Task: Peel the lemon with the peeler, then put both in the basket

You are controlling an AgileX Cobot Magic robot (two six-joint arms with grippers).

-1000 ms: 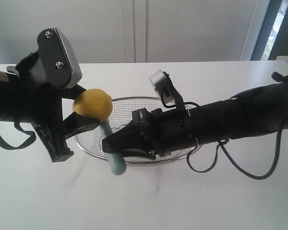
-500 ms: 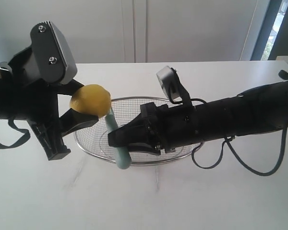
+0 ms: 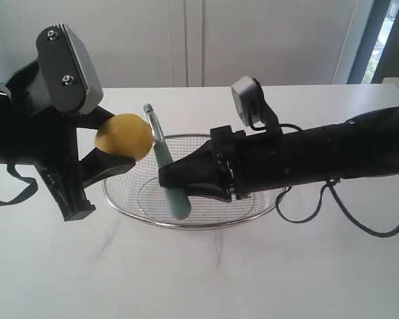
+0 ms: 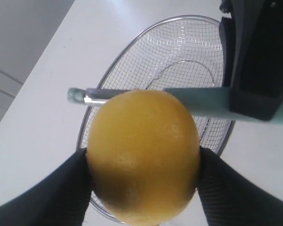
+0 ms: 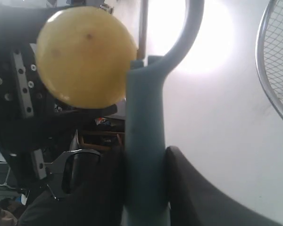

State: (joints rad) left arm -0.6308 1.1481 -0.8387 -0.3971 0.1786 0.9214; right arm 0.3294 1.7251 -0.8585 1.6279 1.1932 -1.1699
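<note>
Lemon (image 3: 124,136): clamped in left pincer (image 3: 117,145), above the basket's (image 3: 196,135) left rim. Peeler (image 3: 165,159): handle gripped by right pincer (image 3: 176,181); head risen from behind lemon to stick up at its right. Peeling stroke probably under way.

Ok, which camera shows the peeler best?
The exterior view: the peeler shows whole, head to handle end, held by the right gripper beside the lemon. In the left wrist view the lemon hides its middle; the right wrist view cuts off the handle's end, with glare behind the head.
</note>
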